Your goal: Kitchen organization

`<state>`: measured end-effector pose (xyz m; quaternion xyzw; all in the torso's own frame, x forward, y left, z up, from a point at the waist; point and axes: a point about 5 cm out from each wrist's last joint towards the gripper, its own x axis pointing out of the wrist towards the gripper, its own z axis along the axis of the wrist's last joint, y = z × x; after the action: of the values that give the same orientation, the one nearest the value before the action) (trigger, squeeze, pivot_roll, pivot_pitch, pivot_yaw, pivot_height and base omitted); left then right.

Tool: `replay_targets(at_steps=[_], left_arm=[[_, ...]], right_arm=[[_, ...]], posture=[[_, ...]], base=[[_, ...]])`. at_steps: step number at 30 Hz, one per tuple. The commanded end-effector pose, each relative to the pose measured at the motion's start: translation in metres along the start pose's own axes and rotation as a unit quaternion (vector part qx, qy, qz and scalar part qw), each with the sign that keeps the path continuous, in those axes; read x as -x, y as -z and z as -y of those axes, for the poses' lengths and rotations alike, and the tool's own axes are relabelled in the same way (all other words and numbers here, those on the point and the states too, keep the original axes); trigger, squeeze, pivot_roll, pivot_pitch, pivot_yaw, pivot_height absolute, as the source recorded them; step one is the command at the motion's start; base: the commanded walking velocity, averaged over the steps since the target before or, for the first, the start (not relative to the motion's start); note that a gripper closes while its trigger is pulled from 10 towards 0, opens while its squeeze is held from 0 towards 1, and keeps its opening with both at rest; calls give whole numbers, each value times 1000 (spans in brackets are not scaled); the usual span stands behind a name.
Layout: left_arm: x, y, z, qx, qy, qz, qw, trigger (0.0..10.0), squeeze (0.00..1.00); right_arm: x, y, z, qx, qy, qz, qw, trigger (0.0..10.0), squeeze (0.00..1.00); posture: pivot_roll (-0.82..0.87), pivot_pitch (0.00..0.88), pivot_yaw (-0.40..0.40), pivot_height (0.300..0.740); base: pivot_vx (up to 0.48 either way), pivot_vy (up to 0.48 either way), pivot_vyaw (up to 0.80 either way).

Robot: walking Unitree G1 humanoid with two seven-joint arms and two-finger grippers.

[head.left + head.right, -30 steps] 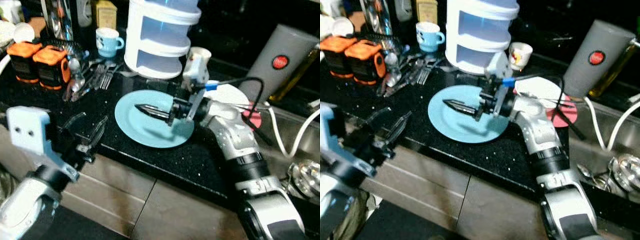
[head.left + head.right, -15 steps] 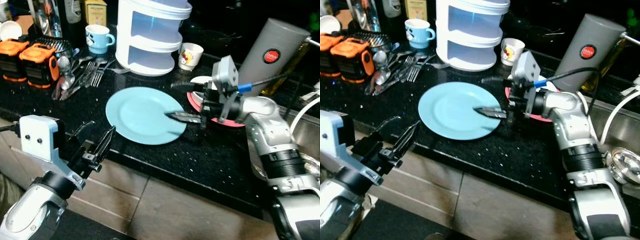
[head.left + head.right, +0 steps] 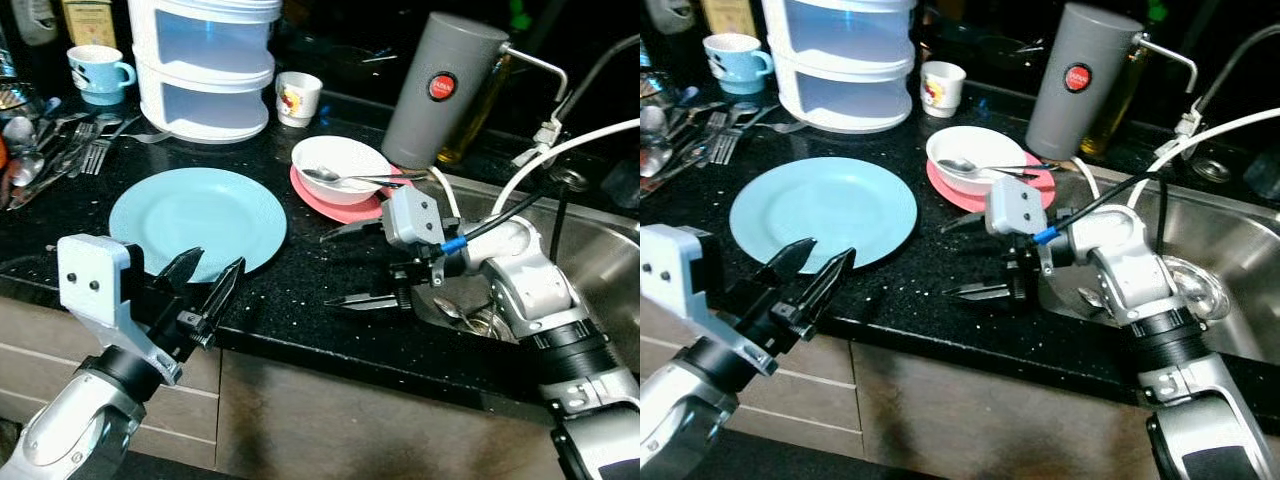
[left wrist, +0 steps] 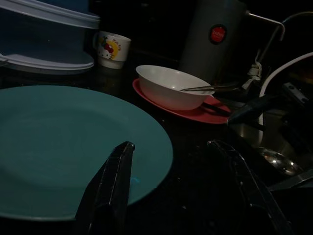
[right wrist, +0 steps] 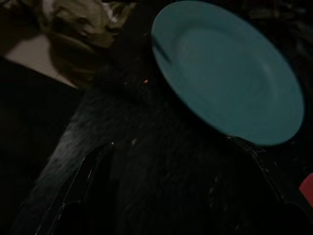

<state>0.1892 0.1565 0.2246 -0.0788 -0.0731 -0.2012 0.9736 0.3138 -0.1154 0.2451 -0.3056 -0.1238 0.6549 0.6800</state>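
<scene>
A light blue plate [image 3: 197, 220] lies flat on the black counter [image 3: 330, 330]. To its right a white bowl [image 3: 340, 168] with a spoon [image 3: 350, 179] in it sits on a pink plate [image 3: 385, 205]. My left gripper [image 3: 205, 285] is open and empty at the counter's front edge, pointing at the blue plate's near rim [image 4: 146, 181]. Right of the blue plate, my right gripper [image 3: 328, 268] hovers low over bare counter, in front of the pink plate. It is open wide and holds nothing. The blue plate [image 5: 230, 73] lies ahead of its fingers [image 5: 83, 181].
A white stacked container [image 3: 205, 60], a small printed cup [image 3: 298, 97], a blue mug [image 3: 98, 72] and a grey jug [image 3: 440, 90] stand along the back. Cutlery [image 3: 50, 150] lies at far left. A steel sink [image 3: 600, 270] with white cables [image 3: 560, 150] is at right.
The camera has swung right. My right gripper drew back from over the blue plate toward the sink side and opened. The left gripper stays open at the counter edge.
</scene>
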Motion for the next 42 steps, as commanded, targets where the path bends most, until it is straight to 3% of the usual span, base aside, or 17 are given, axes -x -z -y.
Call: replay_targets(at_steps=[1, 8, 13, 21, 25, 36, 42], left_arm=[[1, 1, 0, -1, 1, -4, 1000, 10000, 0], [4, 0, -4, -5, -13, -1, 1000, 10000, 0], [7, -2, -9, -13, -28, -1, 1000, 10000, 0], [8, -3, -16, -26, -37, -4, 999, 10000, 0], [9, -5, -20, -32, -45, 0, 998, 10000, 0], [12, -9, -22, -35, -58, 7, 998, 10000, 0], [12, -10, -21, -37, -60, 9, 997, 10000, 0]], right_arm=[[-8, 1, -5, 19, 3, -1, 1000, 10000, 0], [-27, -4, -2, 74, 72, 8, 995, 10000, 0], [-37, -9, 0, 90, 105, 20, 990, 10000, 0], [-52, -7, -12, 111, 75, 13, 991, 10000, 0], [-64, -4, -21, 147, 52, -2, 988, 10000, 0], [-86, -4, -14, 205, 81, -37, 975, 10000, 0], [-98, -2, -19, 237, 64, -56, 968, 10000, 0]], posture=[[251, 0, -160, 740], [248, 0, -160, 740], [251, 0, -162, 740], [248, 0, -166, 740], [247, 0, -172, 740], [255, 0, -188, 740], [258, 0, -192, 740]], base=[[0, 0, 0], [0, 0, 0], [0, 0, 0], [0, 0, 0], [0, 0, 0], [0, 0, 0], [0, 0, 0]])
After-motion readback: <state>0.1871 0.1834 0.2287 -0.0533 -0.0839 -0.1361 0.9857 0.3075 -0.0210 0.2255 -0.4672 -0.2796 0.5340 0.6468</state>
